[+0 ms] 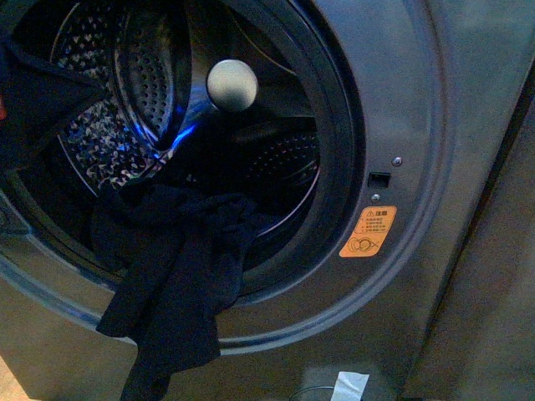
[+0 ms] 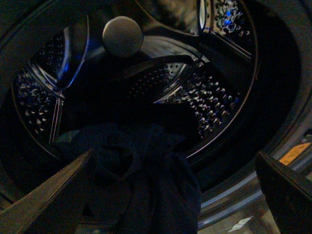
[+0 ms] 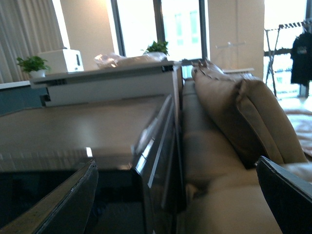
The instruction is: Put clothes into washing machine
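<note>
The washing machine [image 1: 418, 125] fills the front view, its round black-rimmed mouth open onto the steel drum [image 1: 142, 75], which is lit by a blue light [image 1: 188, 134]. The clothes [image 1: 180, 276], dark navy, hang over the lower rim, partly inside the drum and partly trailing down the front. In the left wrist view my left gripper [image 2: 170, 195] is open just outside the mouth. The clothes [image 2: 141, 180] lie beyond its spread fingers [image 2: 48, 200], not between them. My right gripper [image 3: 175, 200] is open and empty, facing away into the room. Only the left gripper shows in the front view, dark at the upper left edge.
An orange sticker [image 1: 368, 231] sits right of the mouth. A pale round knob [image 1: 231, 84] stands in the drum's back. A white slip [image 1: 349, 386] lies on the floor below. The right wrist view shows a flat grey top [image 3: 73, 131] and a beige sofa [image 3: 219, 136].
</note>
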